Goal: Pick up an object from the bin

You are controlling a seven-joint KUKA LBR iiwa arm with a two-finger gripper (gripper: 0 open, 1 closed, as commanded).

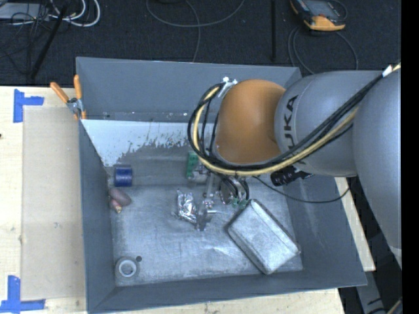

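Camera view looks down into the grey metal bin (pixel 97 241), where a pale grey rectangular block (pixel 263 237) lies tilted on the floor towards the right side and serves as the marker for everything else. The arm (pixel 340 123) comes in from the right, above and behind the block, with its rounded orange cover (pixel 249 120) and a loop of black and yellow cables (pixel 196 133) hanging over the middle of the bin. The gripper (pixel 207 220) points down just left of the block's upper left corner, low over the floor. Right against it, on the side away from the block, sits a crumpled wad of silvery foil (pixel 185 207); the gripper tip meets the wad's right edge, but I cannot tell how far open it is or whether it has hold of the foil. A small green thing (pixel 192 165) shows up and left of the block, partly tucked under the cables. Well to the left of the block lie a short blue cylinder (pixel 123 175) and, just below it, a pinkish lump (pixel 119 201). Far to the block's lower left, near the corner, rests a small whitish ring (pixel 126 267).
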